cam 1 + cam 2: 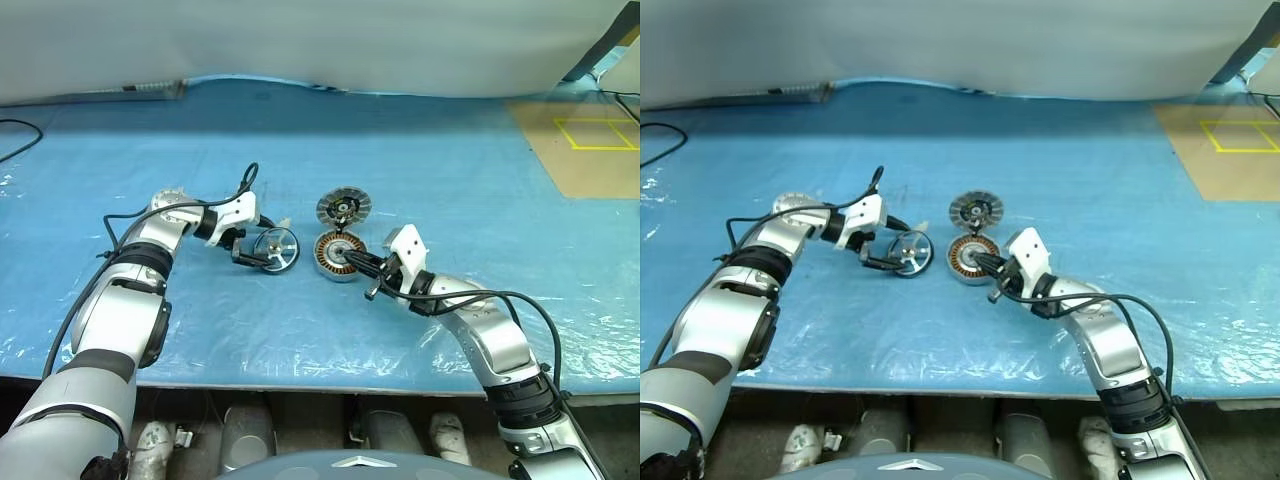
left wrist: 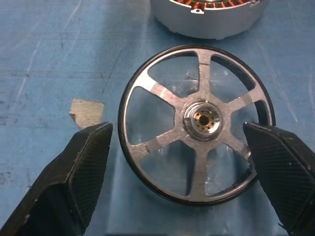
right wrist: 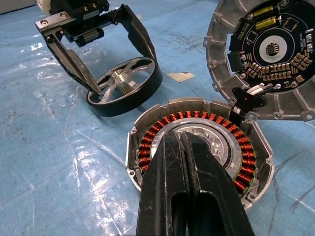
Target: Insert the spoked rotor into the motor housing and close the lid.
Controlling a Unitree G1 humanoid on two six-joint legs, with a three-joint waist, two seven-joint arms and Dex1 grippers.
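The spoked rotor (image 2: 197, 123) lies on the blue mat, a dark-rimmed wheel with silver spokes and a brass-coloured hub. My left gripper (image 1: 262, 252) is open, and its two black fingers (image 2: 83, 167) stand on either side of the rotor's rim without clamping it. Just right of the rotor sits the motor housing (image 1: 338, 256), with its ring of copper windings (image 3: 241, 147) exposed. The lid (image 1: 344, 208) stands open behind the housing, circuit board showing, joined to it at the edge. My right gripper (image 3: 183, 140) is shut, its tips over the housing's centre.
Blue plastic sheeting (image 1: 450, 200) covers the table. A small pale scrap (image 2: 87, 110) lies beside the rotor. At the back right is a brown board (image 1: 590, 140) with yellow tape. A black cable (image 1: 15, 135) is at the far left. The table's front edge (image 1: 300, 385) runs close below the arms.
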